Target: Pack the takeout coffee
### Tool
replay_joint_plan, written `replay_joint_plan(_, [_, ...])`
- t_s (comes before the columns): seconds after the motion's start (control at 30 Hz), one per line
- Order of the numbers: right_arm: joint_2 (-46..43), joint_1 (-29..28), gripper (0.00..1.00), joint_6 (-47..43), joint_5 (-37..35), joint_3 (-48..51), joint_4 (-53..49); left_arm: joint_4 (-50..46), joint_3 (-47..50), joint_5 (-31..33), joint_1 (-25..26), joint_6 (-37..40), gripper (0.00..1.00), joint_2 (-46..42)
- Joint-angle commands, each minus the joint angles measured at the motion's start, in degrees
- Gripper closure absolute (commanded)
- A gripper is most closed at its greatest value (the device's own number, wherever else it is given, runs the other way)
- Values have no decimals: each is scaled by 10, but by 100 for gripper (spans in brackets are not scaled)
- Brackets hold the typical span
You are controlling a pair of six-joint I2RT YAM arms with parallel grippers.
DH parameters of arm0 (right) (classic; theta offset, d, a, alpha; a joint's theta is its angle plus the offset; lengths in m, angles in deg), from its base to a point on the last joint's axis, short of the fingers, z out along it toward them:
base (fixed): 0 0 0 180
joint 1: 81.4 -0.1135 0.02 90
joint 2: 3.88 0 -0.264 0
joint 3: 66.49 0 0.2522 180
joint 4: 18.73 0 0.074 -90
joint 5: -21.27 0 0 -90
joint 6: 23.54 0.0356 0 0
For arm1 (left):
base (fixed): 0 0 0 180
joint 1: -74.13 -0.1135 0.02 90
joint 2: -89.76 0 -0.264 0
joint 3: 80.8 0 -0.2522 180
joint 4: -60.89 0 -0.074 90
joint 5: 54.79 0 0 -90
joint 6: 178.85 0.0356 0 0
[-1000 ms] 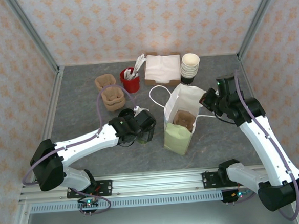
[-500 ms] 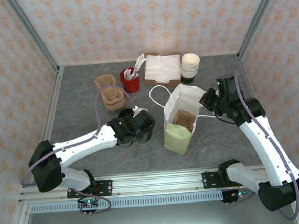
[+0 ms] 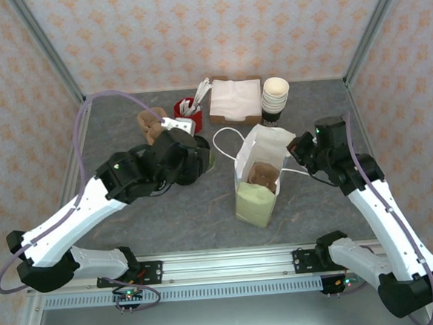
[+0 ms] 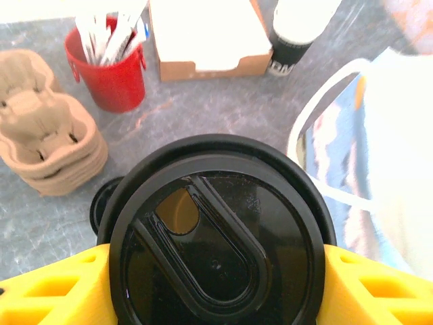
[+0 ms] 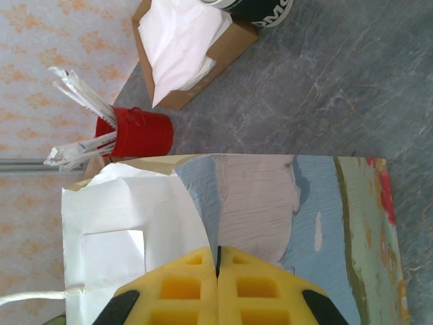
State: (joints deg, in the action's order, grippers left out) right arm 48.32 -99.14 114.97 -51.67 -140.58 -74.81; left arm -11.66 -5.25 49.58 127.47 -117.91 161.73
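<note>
The left gripper (image 4: pixel 216 298) is clamped on the takeout coffee (image 4: pixel 216 244): in the left wrist view its 2 yellow fingers (image 4: pixel 51 291) press against opposite sides of the cup just under the round black lid, which sits centred between them. A sip opening in the lid shows brown drink inside. From above, the coffee is held off the gray table (image 3: pixel 197 208), to the left of the white paper bag (image 3: pixel 259 182) and near the bag's left handle loop, but not touching it. A sliver of the olive-green cup wall shows at the gripper's right side.

The bag stands upright and open at the middle of the table, with 1 brown pulp carrier (image 3: pixel 264 175) down inside it. The right gripper (image 3: pixel 299 148) is at the bag's right upper rim. In the right wrist view its 2 yellow fingers (image 5: pixel 179 288) are closed together, with the edge of the paper pinched in the seam between them.

Beyond the bag, toward the back wall, stand a red cup of sachets (image 3: pixel 189 116), a cardboard box of white napkins (image 3: pixel 234 100) and a stack of cream cups (image 3: pixel 275 95). The red cup is behind and left of the bag, the box straight behind it, and the cream stack behind and right. A stack of brown pulp carriers (image 4: pixel 47 142) lies farther left of the bag, just beside the red cup.
</note>
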Motion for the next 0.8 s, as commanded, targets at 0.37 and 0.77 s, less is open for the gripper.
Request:
replay_joint_plan(0.37, [28,-156,100,116,-115,21,99,-130,-274,77,90,55,36,83])
replay_joint_plan(0.77, [59,-190,100,128,-170,3,110,-131,-381,94,118,79,36,128])
